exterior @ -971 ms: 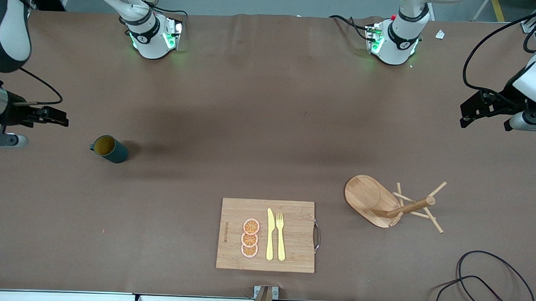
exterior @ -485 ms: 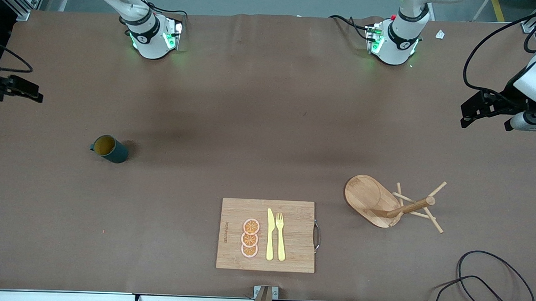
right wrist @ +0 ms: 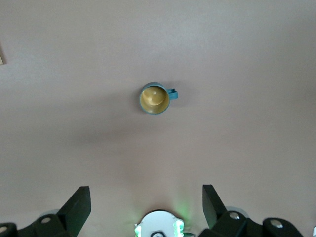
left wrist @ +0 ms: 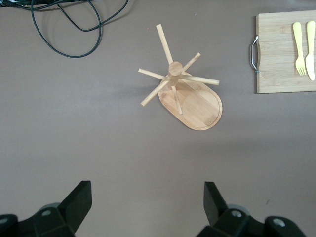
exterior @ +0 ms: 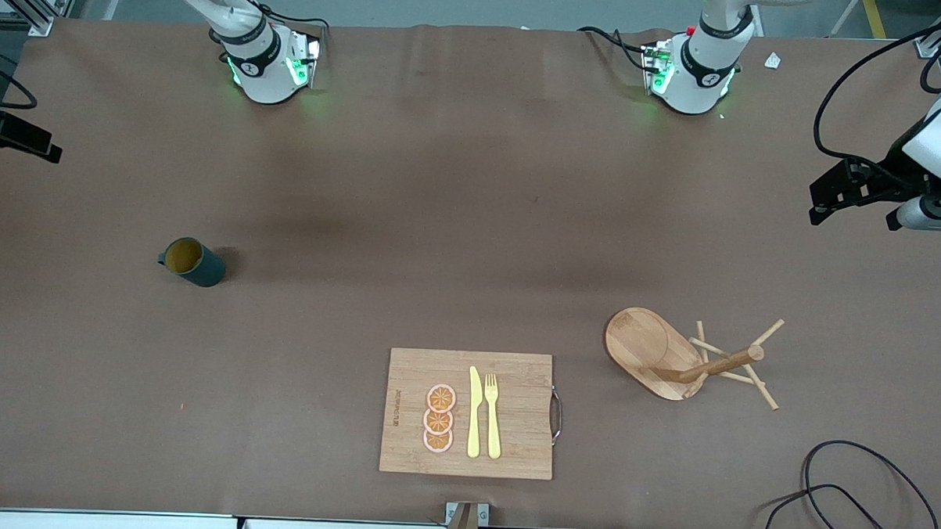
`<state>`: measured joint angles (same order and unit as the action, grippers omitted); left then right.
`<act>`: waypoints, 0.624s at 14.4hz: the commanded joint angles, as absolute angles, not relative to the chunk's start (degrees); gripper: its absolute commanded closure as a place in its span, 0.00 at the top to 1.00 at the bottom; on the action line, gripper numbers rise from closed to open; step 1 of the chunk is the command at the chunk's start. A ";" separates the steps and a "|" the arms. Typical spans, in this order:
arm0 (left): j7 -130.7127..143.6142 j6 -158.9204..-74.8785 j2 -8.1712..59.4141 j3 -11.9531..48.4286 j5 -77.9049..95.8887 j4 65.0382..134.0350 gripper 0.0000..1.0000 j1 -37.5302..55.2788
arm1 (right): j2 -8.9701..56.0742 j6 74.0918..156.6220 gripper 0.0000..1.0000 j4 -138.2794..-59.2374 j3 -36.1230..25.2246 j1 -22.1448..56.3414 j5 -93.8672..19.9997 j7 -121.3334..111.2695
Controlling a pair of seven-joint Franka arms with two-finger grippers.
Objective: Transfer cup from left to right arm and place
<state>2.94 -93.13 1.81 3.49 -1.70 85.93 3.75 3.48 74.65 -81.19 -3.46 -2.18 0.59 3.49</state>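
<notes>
- Two grippers, both empty, jaws spread wide: right gripper (right wrist: 146, 210) high over the desk (exterior: 456, 217) at the right arm's end, cup below it; left gripper (left wrist: 148, 207) waits over the left arm's end, near the peg stand (left wrist: 185, 94).
- Cup (exterior: 193, 262) stands upright on the desk at the right arm's end, well apart from everything.
- Looks light, rigid, smooth wall likely grippy; pinch across the rim or body, keep clear of the handle.
- Cup interior looks empty; cutting board (exterior: 513, 376) carries orange slices (exterior: 439, 418), knife (exterior: 474, 413), fork (exterior: 493, 414).
</notes>
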 commanded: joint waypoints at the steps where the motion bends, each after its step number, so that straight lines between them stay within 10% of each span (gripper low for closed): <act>1: 2.81 -93.08 1.93 3.43 -1.41 85.43 1.00 3.60 | 1.95 74.53 1.00 -82.08 -3.16 -2.72 -1.22 3.02; 9: 2.46 -93.34 2.20 3.43 -1.50 85.34 1.00 3.52 | -6.24 81.03 1.00 -92.63 -3.60 -4.13 -0.62 -7.03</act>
<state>3.14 -93.18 1.83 3.46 -1.70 85.93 3.71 -1.61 78.32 -86.27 -4.07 -3.36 -0.17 -5.44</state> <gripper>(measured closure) 0.000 0.000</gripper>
